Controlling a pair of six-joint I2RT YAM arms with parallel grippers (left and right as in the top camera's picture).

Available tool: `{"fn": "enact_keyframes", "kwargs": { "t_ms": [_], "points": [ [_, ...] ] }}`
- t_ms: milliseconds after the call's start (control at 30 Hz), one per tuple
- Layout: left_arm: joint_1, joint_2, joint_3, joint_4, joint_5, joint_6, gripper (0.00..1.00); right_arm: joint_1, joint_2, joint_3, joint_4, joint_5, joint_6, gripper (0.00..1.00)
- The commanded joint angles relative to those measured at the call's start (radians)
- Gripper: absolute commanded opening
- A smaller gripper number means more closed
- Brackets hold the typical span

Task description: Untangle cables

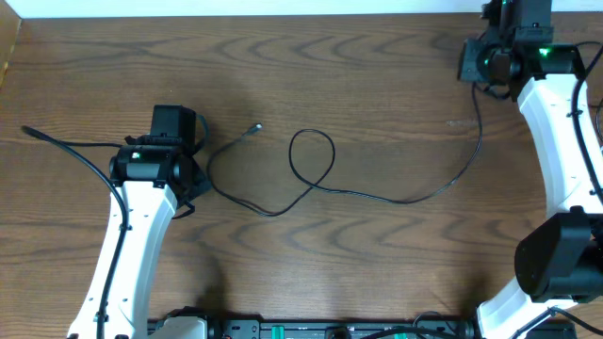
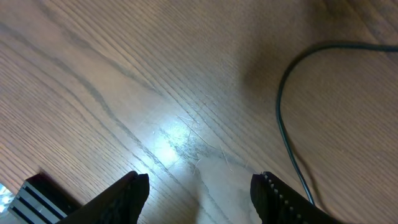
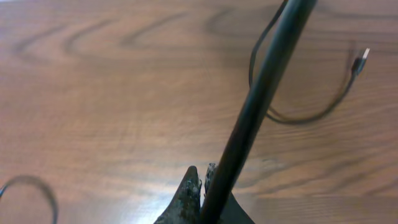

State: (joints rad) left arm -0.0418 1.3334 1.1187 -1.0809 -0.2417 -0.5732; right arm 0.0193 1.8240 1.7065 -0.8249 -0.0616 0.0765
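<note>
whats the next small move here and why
Probably open the right claw, shut on the black cable, to let the cable drop. The cable crosses itself mid-table, its plug end lies free, and the left claw is open over bare table, holding nothing, so letting go might loosen that loop.

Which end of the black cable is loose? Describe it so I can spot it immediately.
On the wooden table, start at the left gripper, where the black cable bends. From there it runs toward the table's middle to a small silver-tipped plug, lying left of the cable's loop. Unlike the other end, no gripper holds it.
</note>
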Motion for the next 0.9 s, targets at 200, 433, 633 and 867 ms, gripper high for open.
{"fn": "enact_keyframes", "kwargs": {
  "t_ms": [200,433,633,867],
  "points": [
    [0.004,0.006,-0.002,-0.007,-0.055,0.003,0.59,0.262,-0.004,-0.046,-0.147,-0.222,-0.119,0.09],
    [0.004,0.006,-0.002,0.005,-0.119,0.002,0.59,0.502,-0.004,-0.273,0.032,-0.253,-0.119,0.32],
    [0.004,0.006,-0.002,0.005,-0.118,-0.001,0.59,0.665,-0.004,-0.478,0.311,-0.251,-0.138,0.56],
    [0.004,0.006,-0.002,0.016,-0.118,-0.002,0.59,0.732,0.002,-0.65,0.588,-0.189,-0.138,0.68]
  ]
}}
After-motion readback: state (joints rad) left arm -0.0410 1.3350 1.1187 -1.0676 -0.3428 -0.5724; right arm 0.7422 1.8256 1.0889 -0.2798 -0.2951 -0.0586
